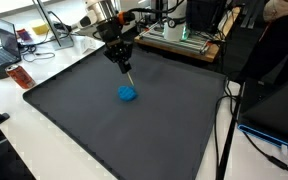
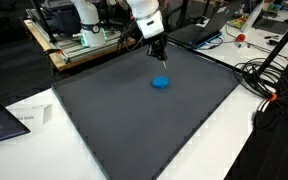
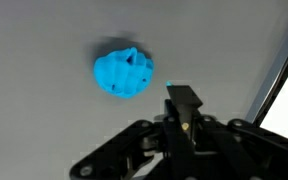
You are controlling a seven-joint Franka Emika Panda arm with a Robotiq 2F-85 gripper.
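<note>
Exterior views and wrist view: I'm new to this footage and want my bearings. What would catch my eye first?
A bright blue lump lies alone near the middle of a big dark mat, the only strong colour on it. Just above it hangs the robot's tool, shut. In the wrist view the lump sits a little ahead of the tool's tips, apart from them.

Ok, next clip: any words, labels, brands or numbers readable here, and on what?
None can be read.
The blue lump and the dark mat: no print.
The paper sheet and the laptop screen: too small and blurred to read.
</note>
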